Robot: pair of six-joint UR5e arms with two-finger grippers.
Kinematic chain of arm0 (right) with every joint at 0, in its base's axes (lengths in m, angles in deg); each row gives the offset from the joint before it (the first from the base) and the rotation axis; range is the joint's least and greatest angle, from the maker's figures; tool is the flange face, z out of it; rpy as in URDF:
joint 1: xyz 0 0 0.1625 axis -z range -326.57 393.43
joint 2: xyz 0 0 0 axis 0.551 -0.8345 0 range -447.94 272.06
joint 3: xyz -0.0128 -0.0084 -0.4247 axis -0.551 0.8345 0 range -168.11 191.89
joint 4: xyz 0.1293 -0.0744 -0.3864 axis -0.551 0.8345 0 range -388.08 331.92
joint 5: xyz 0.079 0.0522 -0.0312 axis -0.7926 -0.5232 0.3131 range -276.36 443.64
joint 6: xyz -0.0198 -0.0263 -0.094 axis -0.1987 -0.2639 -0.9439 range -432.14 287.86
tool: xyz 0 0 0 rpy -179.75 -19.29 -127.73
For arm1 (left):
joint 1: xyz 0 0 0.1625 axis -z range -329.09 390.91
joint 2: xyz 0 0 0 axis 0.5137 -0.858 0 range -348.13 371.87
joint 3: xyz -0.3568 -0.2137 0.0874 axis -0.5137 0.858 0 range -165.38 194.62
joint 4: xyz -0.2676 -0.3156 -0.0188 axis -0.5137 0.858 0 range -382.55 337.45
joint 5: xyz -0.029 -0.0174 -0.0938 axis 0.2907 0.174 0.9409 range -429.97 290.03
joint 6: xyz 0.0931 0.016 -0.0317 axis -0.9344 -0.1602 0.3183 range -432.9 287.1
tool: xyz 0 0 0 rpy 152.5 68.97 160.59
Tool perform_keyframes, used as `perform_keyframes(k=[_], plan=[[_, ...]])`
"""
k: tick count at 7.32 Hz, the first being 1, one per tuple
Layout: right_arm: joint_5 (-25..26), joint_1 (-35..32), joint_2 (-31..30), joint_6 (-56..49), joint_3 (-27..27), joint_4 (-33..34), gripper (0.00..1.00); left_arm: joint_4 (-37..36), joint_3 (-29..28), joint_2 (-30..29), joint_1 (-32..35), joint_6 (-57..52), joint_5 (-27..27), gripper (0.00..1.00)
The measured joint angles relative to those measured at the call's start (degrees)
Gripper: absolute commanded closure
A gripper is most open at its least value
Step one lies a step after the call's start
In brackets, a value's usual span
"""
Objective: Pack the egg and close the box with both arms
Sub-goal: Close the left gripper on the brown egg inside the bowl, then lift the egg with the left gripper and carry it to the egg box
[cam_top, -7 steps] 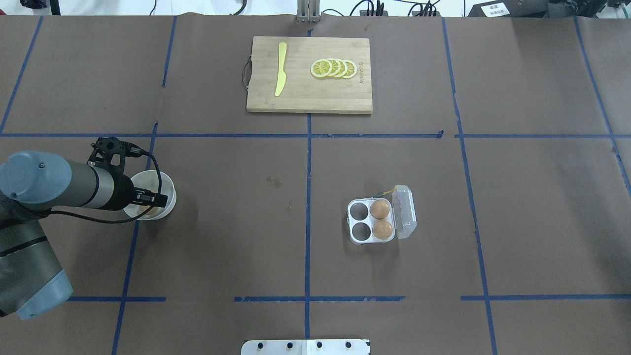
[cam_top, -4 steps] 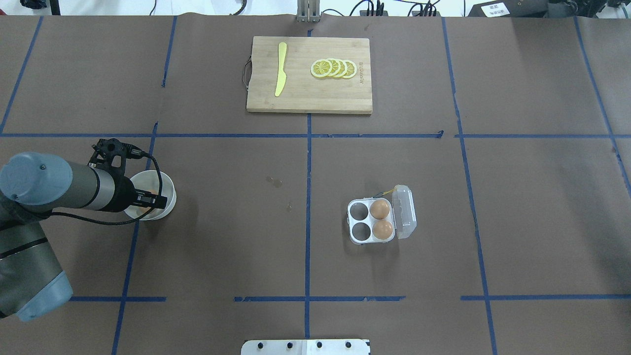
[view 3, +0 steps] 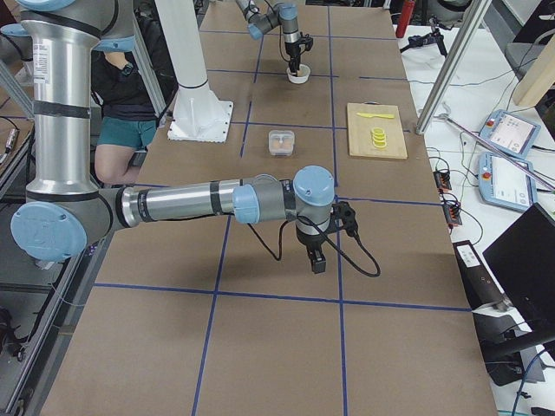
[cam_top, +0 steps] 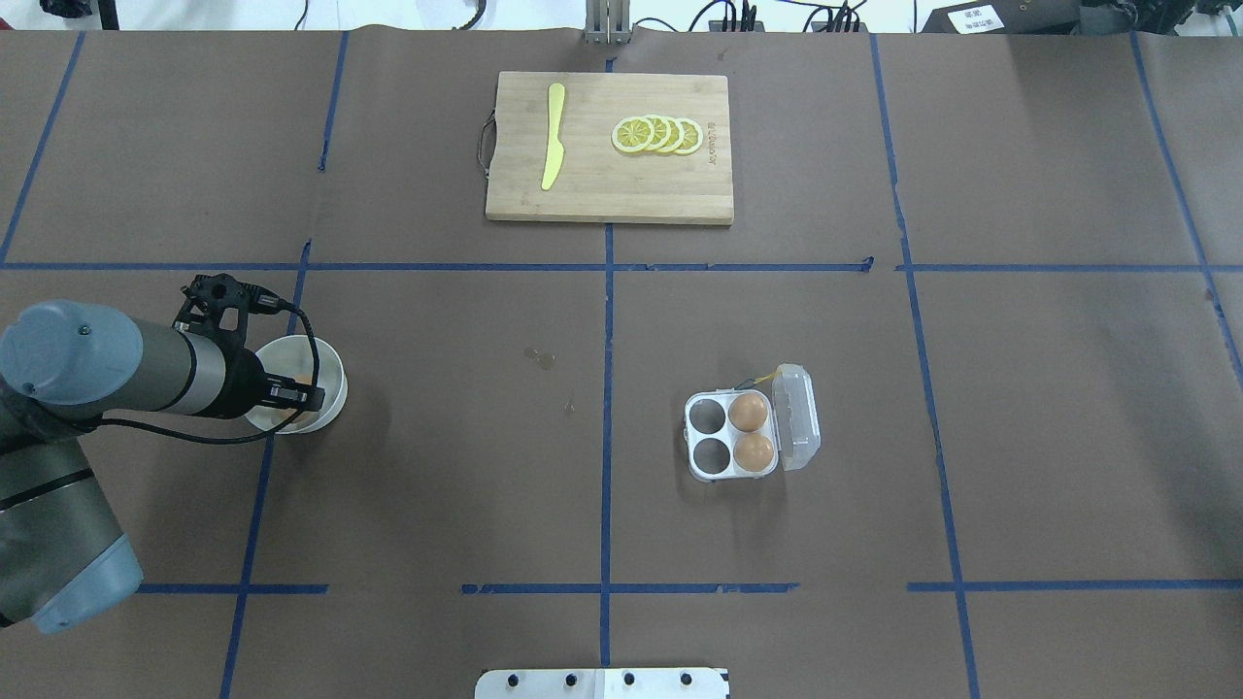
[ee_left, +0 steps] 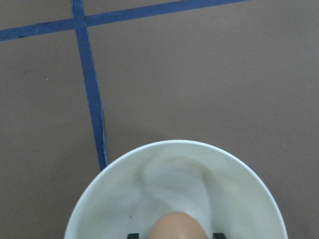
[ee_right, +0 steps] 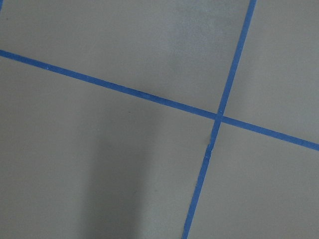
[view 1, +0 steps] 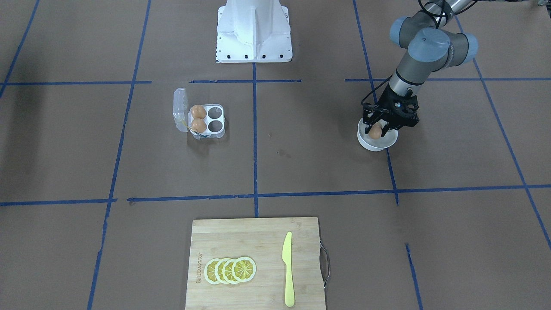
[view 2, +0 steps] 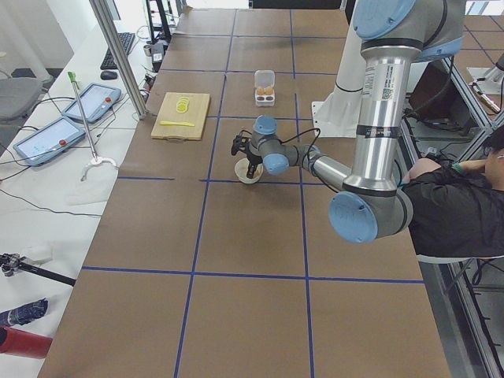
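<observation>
Left gripper (view 1: 377, 131) is closing around egg (ee_left: 175, 227).

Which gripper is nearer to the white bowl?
Left. The left gripper is directly over the white bowl, its fingers flanking an egg. The right gripper hangs far away, past the egg box.

Table (cam_top: 437, 466) is covered in brown paper w/ blue tape grid. Bowl (cam_top: 330, 374) is seen white, egg (ee_left: 177, 226) at it tan; box (cam_top: 798, 427) clear w/ yellow band, its 2 eggs (cam_top: 748, 412) orange-brown. Board (cam_top: 602, 184) is seen pale wood; knife (cam_top: 553, 136) & lemon slices (cam_top: 658, 135) yellow.
</observation>
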Motion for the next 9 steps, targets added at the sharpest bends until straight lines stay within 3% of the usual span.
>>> perform_keyframes(k=[2,6,9], plan=[[0.0,0.0,0.0,0.0,0.0,0.0,0.0,0.0,0.3,0.0,0.0,-0.1,0.0,0.96],[0.0,0.0,0.1,0.1,0.0,0.0,0.0,0.0,4.7,0.0,2.7,-7.7,0.0,1.0],[0.0,0.1,0.1,0.1,0.0,0.0,0.0,1.0,6.1,-5.7,5.7,-13.7,0.0,1.0]])
